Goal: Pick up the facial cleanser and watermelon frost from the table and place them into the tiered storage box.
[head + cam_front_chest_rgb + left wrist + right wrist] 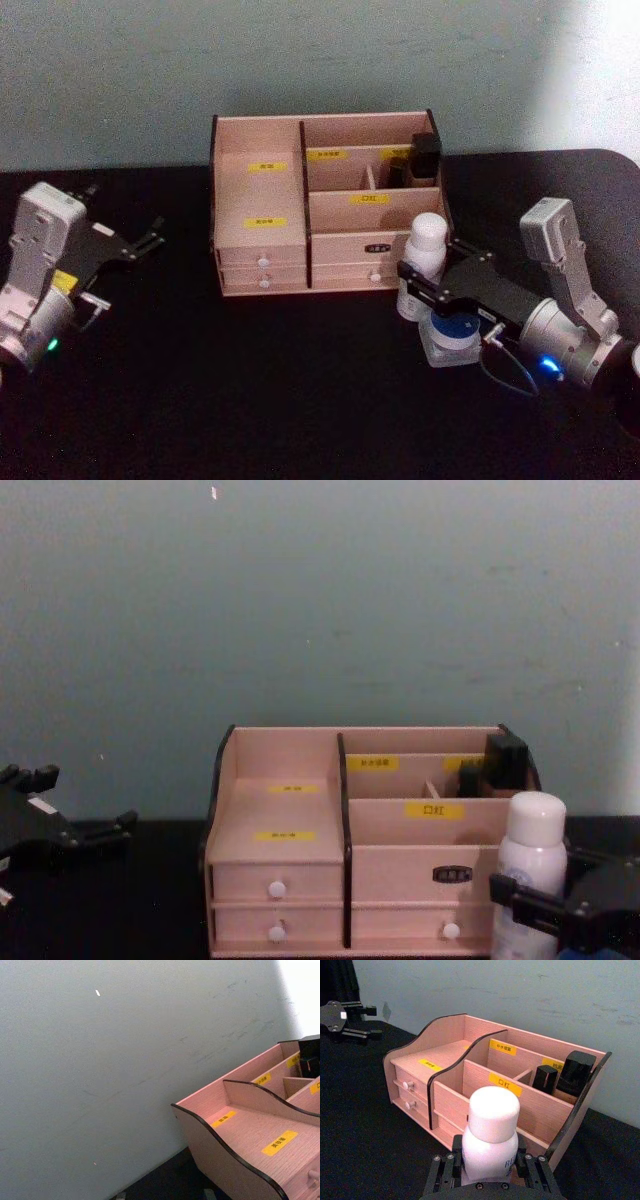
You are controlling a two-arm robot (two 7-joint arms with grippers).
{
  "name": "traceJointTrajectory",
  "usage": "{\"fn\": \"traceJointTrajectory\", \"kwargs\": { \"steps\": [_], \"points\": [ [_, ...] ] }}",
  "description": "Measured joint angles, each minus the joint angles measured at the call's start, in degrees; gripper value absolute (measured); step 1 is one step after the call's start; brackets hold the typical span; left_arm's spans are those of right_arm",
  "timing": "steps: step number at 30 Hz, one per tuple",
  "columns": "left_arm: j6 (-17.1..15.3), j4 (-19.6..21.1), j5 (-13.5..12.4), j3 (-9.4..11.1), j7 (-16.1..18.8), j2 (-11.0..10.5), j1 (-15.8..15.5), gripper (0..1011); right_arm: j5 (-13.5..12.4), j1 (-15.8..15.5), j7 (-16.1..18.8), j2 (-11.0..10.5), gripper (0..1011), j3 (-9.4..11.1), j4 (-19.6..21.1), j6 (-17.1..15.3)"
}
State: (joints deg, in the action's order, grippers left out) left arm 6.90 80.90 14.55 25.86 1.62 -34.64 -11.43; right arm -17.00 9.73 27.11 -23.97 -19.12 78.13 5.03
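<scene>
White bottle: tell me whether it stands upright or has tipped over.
Upright: the white bottle has its cap pointing straight up and its body vertical, held in the right tool in front of the wooden organiser.

We find the light wooden tiered storage box (262, 215) at the back of the black table (250, 400). The white round-capped plastic bottle (424, 262) stands before its right front corner, and the blue-lidded round jar (450, 335) lies just nearer us.

yellow label (504, 1084): 口红 | on tiered storage box (445, 1055) | white bottle (490, 1152): "RE", partial
</scene>
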Motion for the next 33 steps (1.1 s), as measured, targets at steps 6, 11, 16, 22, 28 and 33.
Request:
{"fn": "traceJointTrajectory", "kwargs": {
  "steps": [6,11,16,22,28,33],
  "points": [
    [0.0,0.0,0.0,0.0,0.0,0.0,0.0,1001,0.0,0.0,0.0,0.0,592,0.0,0.0,0.0],
    [0.0,0.0,0.0,0.0,0.0,0.0,0.0,1001,0.0,0.0,0.0,0.0,592,0.0,-0.01,0.0],
    [0.0,0.0,0.0,0.0,0.0,0.0,0.0,1001,-0.12,0.0,0.09,-0.01,592,0.0,-0.01,-0.02],
    [0.0,0.0,0.0,0.0,0.0,0.0,0.0,1001,-1.28,0.0,0.85,-0.07,592,0.19,0.08,-0.01],
    [0.0,0.0,0.0,0.0,0.0,0.0,0.0,1001,-2.71,0.09,1.37,-0.12,592,0.45,1.14,-0.27],
    [0.0,0.0,0.0,0.0,0.0,0.0,0.0,1001,-4.05,0.23,1.82,-0.55,592,0.62,2.48,-1.01]
  ]
}}
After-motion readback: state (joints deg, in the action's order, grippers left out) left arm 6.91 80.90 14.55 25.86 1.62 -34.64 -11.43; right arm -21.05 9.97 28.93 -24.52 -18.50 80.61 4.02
